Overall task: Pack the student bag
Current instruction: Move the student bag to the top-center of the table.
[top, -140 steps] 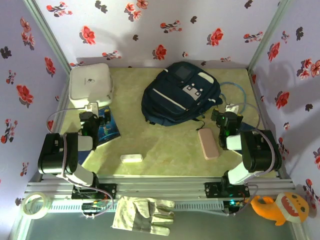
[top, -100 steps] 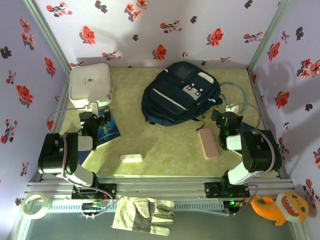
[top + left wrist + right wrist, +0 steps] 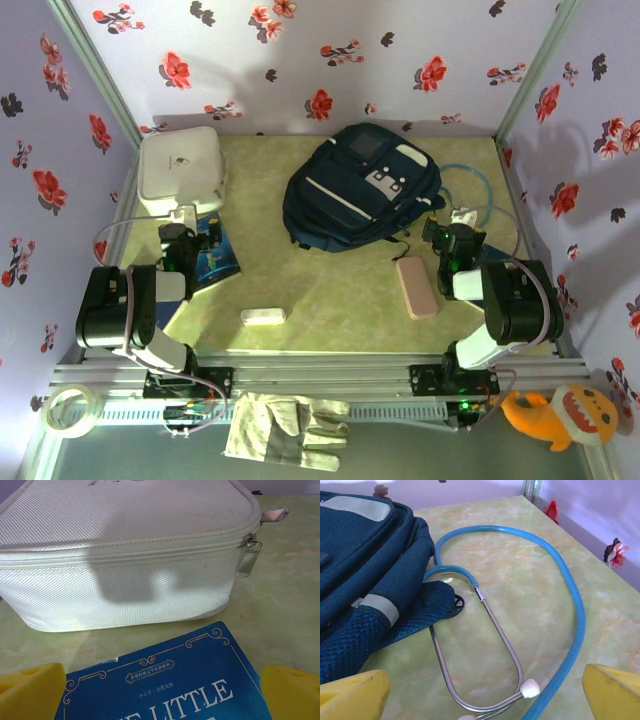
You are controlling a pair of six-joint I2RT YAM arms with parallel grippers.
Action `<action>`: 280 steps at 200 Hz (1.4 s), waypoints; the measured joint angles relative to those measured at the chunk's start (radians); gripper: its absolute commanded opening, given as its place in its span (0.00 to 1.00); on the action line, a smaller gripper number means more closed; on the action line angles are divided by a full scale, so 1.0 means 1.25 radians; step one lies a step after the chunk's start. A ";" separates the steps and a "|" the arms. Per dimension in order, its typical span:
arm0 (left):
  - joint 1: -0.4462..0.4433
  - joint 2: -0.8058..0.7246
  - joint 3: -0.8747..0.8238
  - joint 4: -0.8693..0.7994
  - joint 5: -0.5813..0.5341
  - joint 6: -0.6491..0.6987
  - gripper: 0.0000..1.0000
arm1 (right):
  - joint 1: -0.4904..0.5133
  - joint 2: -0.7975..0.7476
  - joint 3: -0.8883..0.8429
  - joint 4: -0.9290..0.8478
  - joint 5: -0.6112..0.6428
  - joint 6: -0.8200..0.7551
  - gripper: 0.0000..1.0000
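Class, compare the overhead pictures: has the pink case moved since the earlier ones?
No. The pink case keeps the same gap from the near edge of the student bag.

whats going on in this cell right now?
Nothing looks packed yet. The backpack lies at the back of the table. Both arms sit folded near their bases, holding nothing. The left gripper is open over a blue book, facing a white case. The right gripper is open, facing a stethoscope beside the backpack. A pink pencil case and a small white item lie loose.
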 measured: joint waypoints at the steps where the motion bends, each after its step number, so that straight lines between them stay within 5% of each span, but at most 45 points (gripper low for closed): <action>1: 0.000 0.000 0.000 0.000 0.000 0.000 1.00 | 0.000 0.000 0.000 0.000 0.000 0.000 0.99; 114: 0.000 -0.015 -0.031 0.037 0.000 0.000 1.00 | 0.000 -0.053 -0.002 -0.025 0.000 0.000 0.99; 182: -0.016 -0.255 -0.008 -0.141 -0.083 -0.049 1.00 | 0.075 -0.230 0.222 -0.426 0.021 0.079 0.99; 226: -0.043 -0.332 0.191 -0.432 -0.078 -0.227 1.00 | 0.118 -0.096 0.514 -0.701 -0.048 0.260 0.99; 280: -0.174 -0.233 0.343 -0.601 0.098 -0.327 1.00 | 0.157 0.125 0.650 -0.853 -0.167 0.403 0.99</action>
